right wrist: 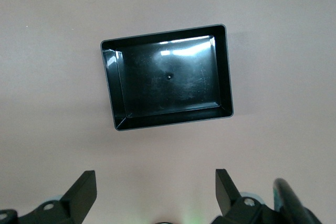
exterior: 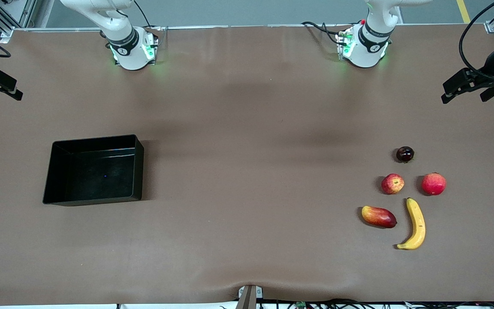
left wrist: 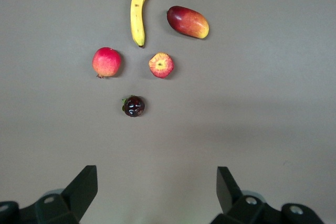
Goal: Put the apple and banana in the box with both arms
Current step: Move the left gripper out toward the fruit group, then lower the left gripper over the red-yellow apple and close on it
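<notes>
A: Where did the fruit lie?
B: The apple [exterior: 393, 183] and the banana [exterior: 415, 224] sat on the table [exterior: 247, 128] toward the left arm's end, with the banana nearer the front camera. Its long axis ran roughly toward and away from that camera. The box [exterior: 54, 171] stood empty, well apart, toward the right arm's end.

A: Which arm was closer to the fruit?
B: The left one, I judged. The left tool [left wrist: 157, 190] hung high over bare table, fingers spread wide and holding nothing, with the apple [left wrist: 161, 65] and banana [left wrist: 140, 10] ahead of it, past a dark round fruit [left wrist: 133, 106].

A: And the right?
B: The right tool [right wrist: 156, 191] waited high above the table, with the box [right wrist: 107, 66] ahead of it, fingers likewise wide and empty.
</notes>
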`<state>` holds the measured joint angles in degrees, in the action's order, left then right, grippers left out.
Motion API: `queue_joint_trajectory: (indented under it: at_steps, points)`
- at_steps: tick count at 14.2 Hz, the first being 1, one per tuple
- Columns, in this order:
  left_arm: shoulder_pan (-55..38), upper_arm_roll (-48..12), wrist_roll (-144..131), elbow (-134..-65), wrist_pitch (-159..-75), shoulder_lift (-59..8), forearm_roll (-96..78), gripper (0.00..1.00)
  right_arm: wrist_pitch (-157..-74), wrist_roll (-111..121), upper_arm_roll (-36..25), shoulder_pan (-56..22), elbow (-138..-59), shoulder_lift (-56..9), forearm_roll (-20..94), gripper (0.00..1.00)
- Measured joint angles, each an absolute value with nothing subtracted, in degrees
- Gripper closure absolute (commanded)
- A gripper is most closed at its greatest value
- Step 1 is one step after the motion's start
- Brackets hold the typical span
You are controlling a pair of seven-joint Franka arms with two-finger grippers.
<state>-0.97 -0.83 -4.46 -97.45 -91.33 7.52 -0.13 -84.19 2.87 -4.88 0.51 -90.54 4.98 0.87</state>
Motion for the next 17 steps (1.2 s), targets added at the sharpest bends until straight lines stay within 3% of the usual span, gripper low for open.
queue_joint_trajectory:
  at_steps: [6,12,17]
  points:
    - [-1.0,-0.7,-3.8,-95.6,-91.1,5.9,-0.1,0.00,-84.2,2.9,-4.9,0.5,-90.5,5.0,0.9,0.00]
    - [-0.7,-0.3,-3.6,-94.7,-91.6,-1.3,-0.1,0.00,-84.2,2.9,-4.9,0.6,-90.5,4.3,0.9,0.00]
    - [-0.4,-0.1,-4.5,-103.0,-107.1,-5.4,-0.1,0.00,-84.6,3.1,-5.1,1.7,-90.6,1.2,0.6,0.00]
